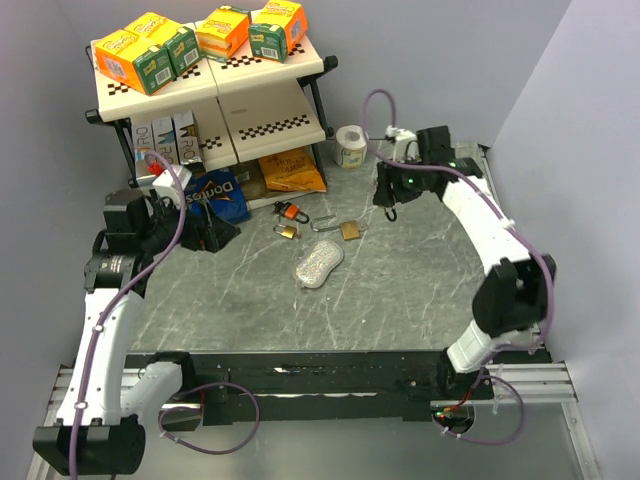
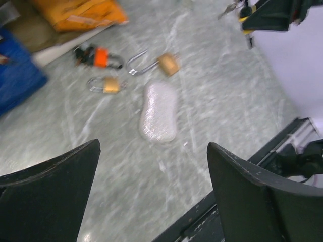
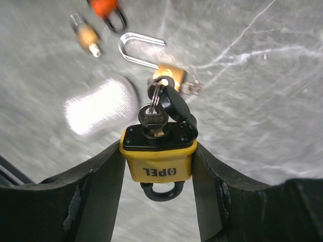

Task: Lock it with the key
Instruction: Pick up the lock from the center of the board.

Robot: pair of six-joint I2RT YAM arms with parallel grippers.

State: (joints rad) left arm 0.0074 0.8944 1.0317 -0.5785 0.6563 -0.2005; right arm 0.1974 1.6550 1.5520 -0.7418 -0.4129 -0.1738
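A yellow padlock (image 3: 159,161) with a black top and black shackle is clamped between the fingers of my right gripper (image 3: 159,151). The shackle points down toward the table. A silver key (image 3: 153,117) sits in its keyhole, with a ring and a black flap beside it. In the top view the right gripper (image 1: 388,195) hangs above the table at the back right. My left gripper (image 2: 154,146) is open and empty above the bare table, and in the top view the left gripper (image 1: 215,235) is at the left.
On the table lie a brass padlock with open shackle (image 1: 349,230), a small brass padlock (image 1: 286,231), an orange padlock (image 1: 292,211) and a white sponge. A shelf with boxes (image 1: 215,75), snack bags (image 1: 290,170) and a toilet paper roll (image 1: 350,146) stand behind.
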